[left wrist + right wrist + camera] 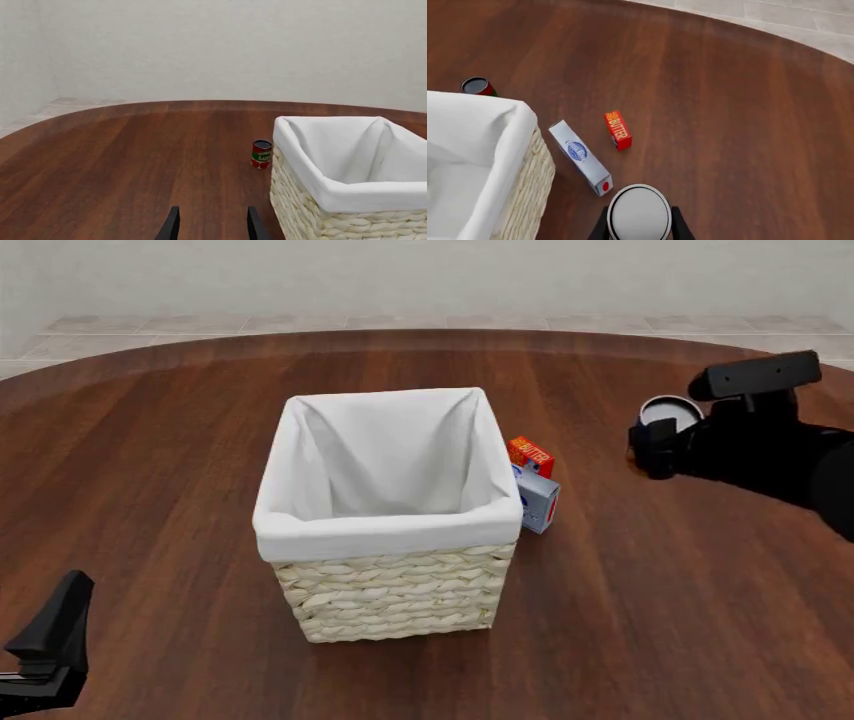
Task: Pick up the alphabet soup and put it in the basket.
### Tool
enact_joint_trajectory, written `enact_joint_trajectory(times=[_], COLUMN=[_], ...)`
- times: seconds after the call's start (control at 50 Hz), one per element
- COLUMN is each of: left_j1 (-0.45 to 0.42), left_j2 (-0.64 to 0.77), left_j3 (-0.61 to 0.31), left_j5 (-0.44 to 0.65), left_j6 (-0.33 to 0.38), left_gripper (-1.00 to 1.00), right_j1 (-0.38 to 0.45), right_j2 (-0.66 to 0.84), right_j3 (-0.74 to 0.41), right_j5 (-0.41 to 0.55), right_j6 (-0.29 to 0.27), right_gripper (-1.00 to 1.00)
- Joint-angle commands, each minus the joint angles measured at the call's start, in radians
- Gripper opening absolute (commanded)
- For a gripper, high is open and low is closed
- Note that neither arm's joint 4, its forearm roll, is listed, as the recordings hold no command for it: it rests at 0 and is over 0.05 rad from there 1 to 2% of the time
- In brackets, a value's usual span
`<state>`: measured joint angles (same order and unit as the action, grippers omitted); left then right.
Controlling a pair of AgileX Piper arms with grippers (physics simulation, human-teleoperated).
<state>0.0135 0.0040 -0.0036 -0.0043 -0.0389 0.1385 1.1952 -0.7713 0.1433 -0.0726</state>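
Pickup done: right end effector [639, 227] clamped on soup [667, 415], held off the surface at front view's right w/ basket [387, 530] at centre; carry over & drop left; left end effector [212, 225] released, idle.

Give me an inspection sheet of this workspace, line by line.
Surface: dark wooden table, round-edged.
Job's things: alphabet soup held between the right end effector fingers, off the table; basket at centre, its white liner holding nothing.
Clutter: orange-red butter box and white-and-blue carton lying beside the basket; red-and-green can standing behind it.
End effectors: right shut on the soup; left end effector open, holding nothing.
Cables: nothing seen.
Surroundings: pale wall, tiled floor.
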Motion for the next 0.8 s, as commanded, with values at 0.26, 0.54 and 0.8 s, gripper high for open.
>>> enact_joint_trajectory(times=[0.26, 0.54, 0.8], left_j1=[0.001, 0.004, 0.004], left_j2=[0.0, -0.001, -0.002], left_j3=[0.0, 0.0, 0.0], left_j5=[0.0, -0.002, -0.003], left_j6=[0.0, -0.004, -0.006], left_gripper=[1.0, 1.0, 1.0], right_j1=[0.017, 0.031, 0.069], right_j2=[-0.024, 0.019, 0.046], right_j3=[-0.19, -0.297, -0.393], right_j5=[0.142, 0.188, 0.226], right_j6=[-0.044, -0.083, -0.112], right_gripper=[-1.0, -1.0, -1.0])
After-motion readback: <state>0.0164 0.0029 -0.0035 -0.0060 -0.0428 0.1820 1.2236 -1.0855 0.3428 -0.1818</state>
